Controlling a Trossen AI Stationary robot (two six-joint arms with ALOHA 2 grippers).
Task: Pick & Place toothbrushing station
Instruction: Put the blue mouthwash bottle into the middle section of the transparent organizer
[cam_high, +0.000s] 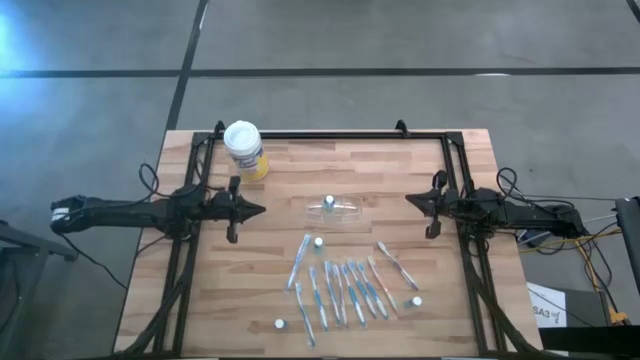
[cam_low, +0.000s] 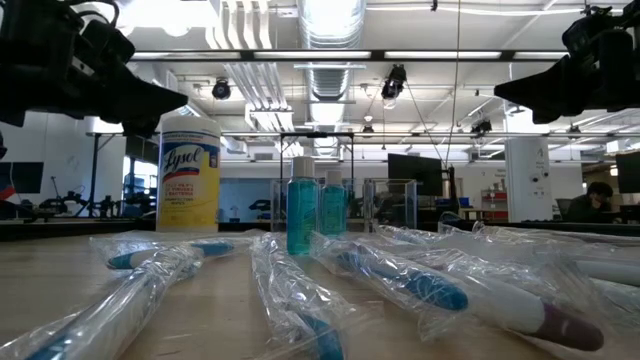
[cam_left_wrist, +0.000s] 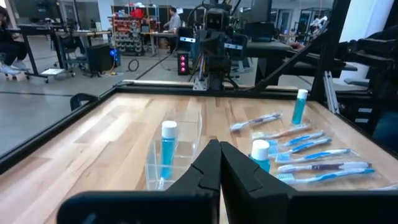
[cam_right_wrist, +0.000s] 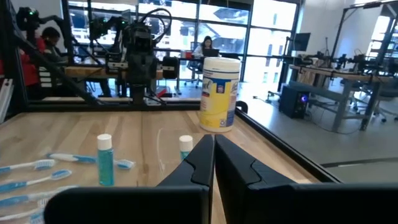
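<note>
The toothbrushing station's clear plastic holder (cam_high: 338, 211) stands on the table's middle, between my two grippers, with a small blue white-capped bottle (cam_left_wrist: 168, 148) upright inside it. Several blue, white and pink toothbrushes (cam_high: 345, 286) in clear wrappers lie flat side by side nearer the front edge. Other small white-capped bottles (cam_high: 318, 241) (cam_high: 415, 300) (cam_high: 280, 324) stand among them. My left gripper (cam_high: 262, 210) (cam_left_wrist: 219, 165) is shut, level and above the table, left of the holder. My right gripper (cam_high: 408, 200) (cam_right_wrist: 213, 158) is shut, level, right of the holder. Neither holds anything.
A yellow canister with a white lid (cam_high: 245, 150) stands at the table's far left, close behind my left gripper. A black frame (cam_high: 330, 134) runs along the far edge and both sides. Bare wood lies between each gripper and the holder.
</note>
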